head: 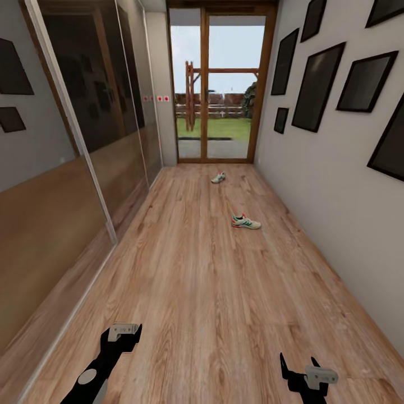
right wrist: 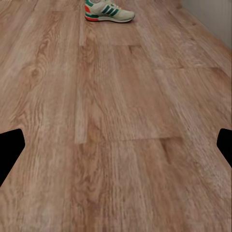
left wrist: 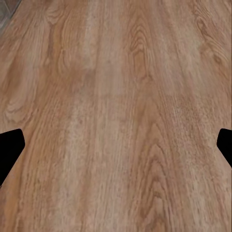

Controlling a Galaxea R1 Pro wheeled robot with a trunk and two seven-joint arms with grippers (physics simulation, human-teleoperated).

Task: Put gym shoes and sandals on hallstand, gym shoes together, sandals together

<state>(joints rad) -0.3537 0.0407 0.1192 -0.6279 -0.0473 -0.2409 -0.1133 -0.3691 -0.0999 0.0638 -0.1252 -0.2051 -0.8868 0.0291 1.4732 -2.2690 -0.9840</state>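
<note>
Both our left gripper and right gripper hang open, empty, above the corridor floor, two gym shoes lying apart ahead

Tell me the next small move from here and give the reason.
Probably roll the base forward toward the nearer gym shoe. It lies on the corridor floor well ahead of both the left gripper and right gripper, whose jaws stand open and empty. The second gym shoe lies farther off, near the glass door.
</note>
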